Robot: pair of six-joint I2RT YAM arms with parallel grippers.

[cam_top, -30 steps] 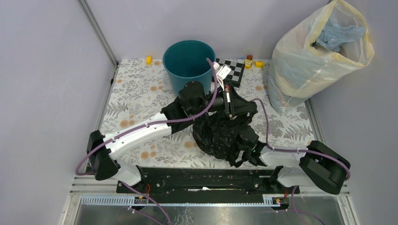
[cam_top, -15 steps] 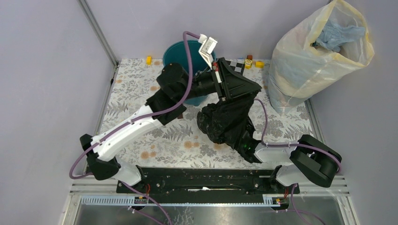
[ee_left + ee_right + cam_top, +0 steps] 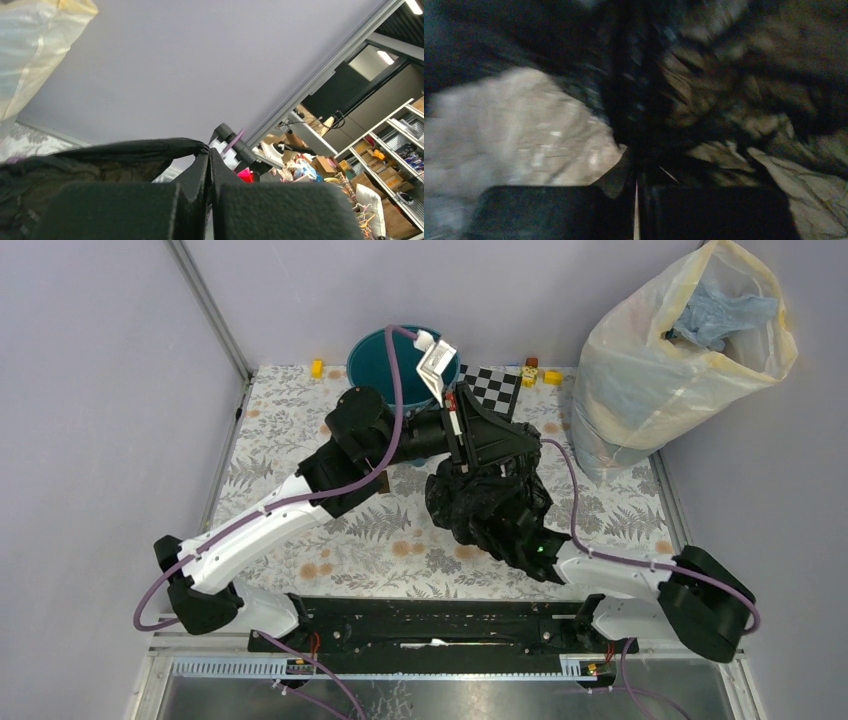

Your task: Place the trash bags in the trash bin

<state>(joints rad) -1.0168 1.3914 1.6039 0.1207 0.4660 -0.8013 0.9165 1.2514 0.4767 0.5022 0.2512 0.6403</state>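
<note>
The black trash bag [image 3: 490, 505] hangs bunched above the middle of the table, held from two sides. My left gripper [image 3: 522, 438] is shut on the bag's upper edge, raised just right of the teal trash bin [image 3: 375, 355]; in the left wrist view the film [image 3: 100, 155] is pinched at the fingertips [image 3: 209, 150]. My right gripper [image 3: 520, 530] is buried in the bag's lower part, shut on film; the right wrist view shows blurred wrinkled black film [image 3: 724, 90] around the closed fingers [image 3: 636, 165]. The bin stands upright at the table's far edge, partly hidden by my left arm.
A large translucent yellowish sack [image 3: 680, 350] with blue contents stands at the back right. A checkerboard [image 3: 495, 388] lies right of the bin. Small yellow and red blocks [image 3: 530, 370] and one more yellow block [image 3: 317, 367] sit along the far edge. Grey walls enclose the table.
My left gripper lifted the bag's edge off the table up beside the bin, then eased slightly down and left. The bag bunched upward and my right gripper followed it forward.
</note>
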